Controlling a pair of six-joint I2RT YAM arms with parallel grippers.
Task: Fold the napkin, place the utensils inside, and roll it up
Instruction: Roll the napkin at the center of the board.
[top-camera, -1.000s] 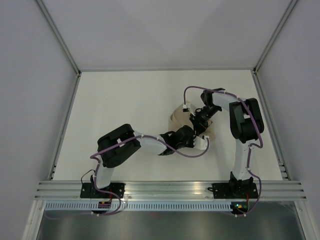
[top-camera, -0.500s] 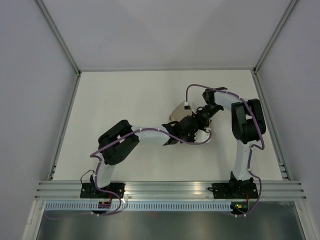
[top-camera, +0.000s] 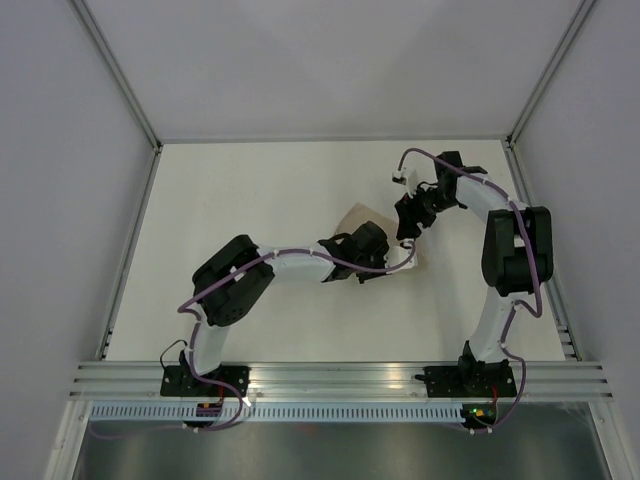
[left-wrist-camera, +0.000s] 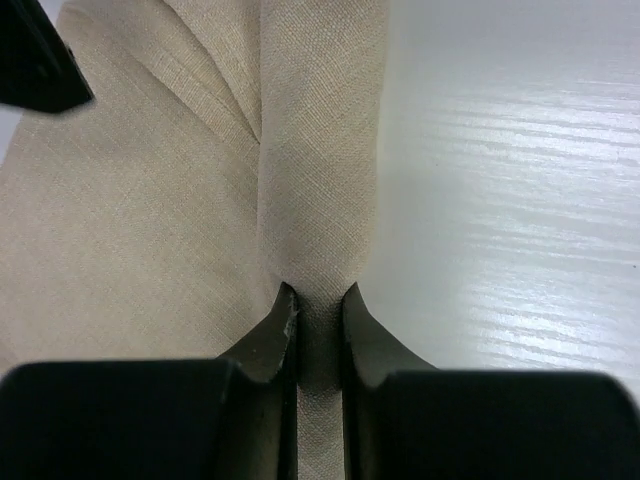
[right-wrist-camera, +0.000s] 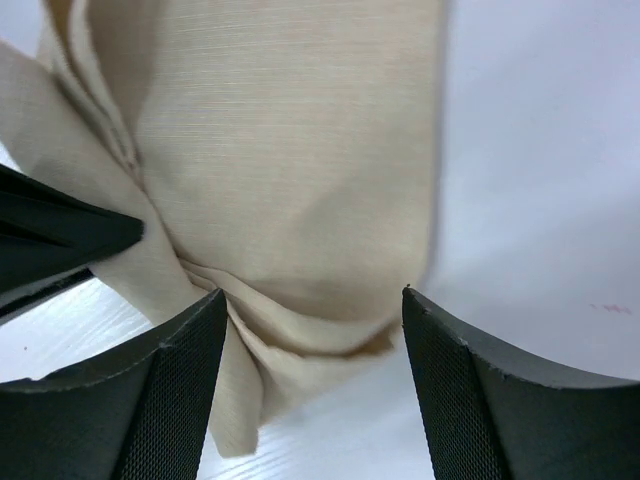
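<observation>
Left wrist — left end effector (left-wrist-camera: 318, 312) pinches napkin (left-wrist-camera: 150, 200) edge beside table (left-wrist-camera: 520, 200).

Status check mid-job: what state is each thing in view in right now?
napkin: folded over and creased, lying on the table, one ridge pinched.
left tool: shut on a raised fold of the napkin.
right tool: open, fingers either side of the napkin's bunched end, gripping nothing.
</observation>
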